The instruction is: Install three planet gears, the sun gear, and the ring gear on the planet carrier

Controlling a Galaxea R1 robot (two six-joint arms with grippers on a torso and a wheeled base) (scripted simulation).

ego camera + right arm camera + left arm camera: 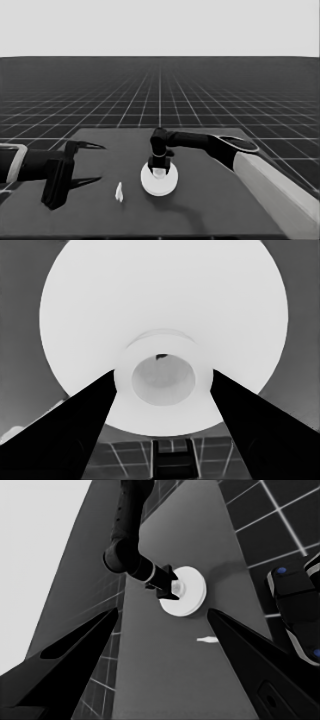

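Even dim light; soft shadow on table (210,210) under right arm (270,175); edges slightly blurred, prob. overhead src.

A dark table (220,210) filled the lower part of the head view, its flat top plain and unmarked, its far edge running straight across the middle of the scene. Beyond and around it stretched a dark floor (160,90) ruled with a pale grid whose lines drew together toward a level horizon. Above that horizon lay a pale blank band (160,27), even in tone from side to side. In the left wrist view, dark machinery (295,605) with pale bands and small blue lights stood past the table's edge, over the gridded floor.
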